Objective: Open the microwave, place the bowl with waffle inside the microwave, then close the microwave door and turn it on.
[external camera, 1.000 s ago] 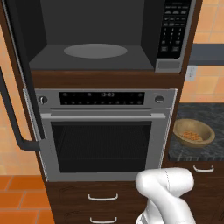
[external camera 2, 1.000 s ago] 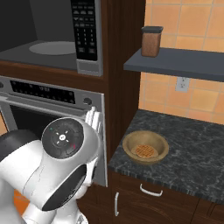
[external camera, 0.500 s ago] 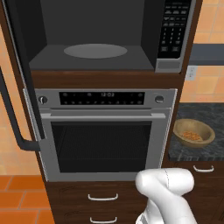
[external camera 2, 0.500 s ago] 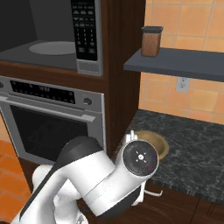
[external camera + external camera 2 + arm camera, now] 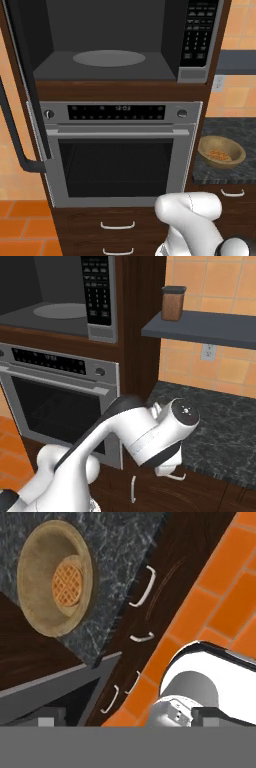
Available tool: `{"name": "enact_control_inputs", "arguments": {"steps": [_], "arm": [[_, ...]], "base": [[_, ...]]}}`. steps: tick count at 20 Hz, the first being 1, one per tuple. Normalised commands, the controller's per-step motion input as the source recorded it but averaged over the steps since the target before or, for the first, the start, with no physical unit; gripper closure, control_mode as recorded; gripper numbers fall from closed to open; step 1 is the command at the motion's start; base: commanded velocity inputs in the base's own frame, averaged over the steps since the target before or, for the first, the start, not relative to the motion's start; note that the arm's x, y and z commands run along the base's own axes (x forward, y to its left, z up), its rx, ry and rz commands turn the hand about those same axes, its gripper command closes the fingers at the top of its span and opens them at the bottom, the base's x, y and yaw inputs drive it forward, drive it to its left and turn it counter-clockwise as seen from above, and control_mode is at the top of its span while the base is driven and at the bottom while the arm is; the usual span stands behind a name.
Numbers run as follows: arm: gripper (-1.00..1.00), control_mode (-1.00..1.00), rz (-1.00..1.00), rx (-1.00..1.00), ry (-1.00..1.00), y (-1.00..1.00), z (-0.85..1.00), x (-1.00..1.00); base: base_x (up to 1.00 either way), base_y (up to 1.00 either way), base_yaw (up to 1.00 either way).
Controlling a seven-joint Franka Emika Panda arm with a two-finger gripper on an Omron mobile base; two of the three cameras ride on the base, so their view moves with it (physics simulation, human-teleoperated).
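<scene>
Tan wooden bowl with waffle sits on dark counter; tool state unclear.

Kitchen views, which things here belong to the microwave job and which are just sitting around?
Part of the job:
microwave, open, turntable bare
microwave door, swung wide to the left
bowl with waffle, on the dark counter

Just sitting around:
steel oven under the microwave
brown jar on the wall shelf
drawer handles
</scene>
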Motion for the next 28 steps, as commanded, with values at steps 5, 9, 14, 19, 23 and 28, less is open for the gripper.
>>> {"name": "enact_control_inputs", "arguments": {"steps": [5, 9, 14, 19, 23, 28], "arm": [[-1.0, -1.0, 0.18, 0.04, -0.03, -0.17, -0.17, 0.46], [-1.0, -1.0, 0.12, 0.04, -0.1, -0.28, -0.15, 0.44], [-1.0, -1.0, 0.08, 0.0, -0.05, -0.27, -0.35, 0.43], [-1.0, -1.0, 0.02, -0.01, 0.0, -0.07, -0.55, 0.43], [-1.0, -1.0, 0.0, 0.0, 0.0, -0.08, -0.25, 0.37], [-1.0, -1.0, 0.0, 0.0, 0.0, -0.13, -0.22, 0.37]], "base": [[0.0, 0.0, 0.0], [0.0, 0.0, 0.0], [0.0, 0.0, 0.0], [0.0, 0.0, 0.0], [0.0, 0.0, 0.0], [0.0, 0.0, 0.0]]}}
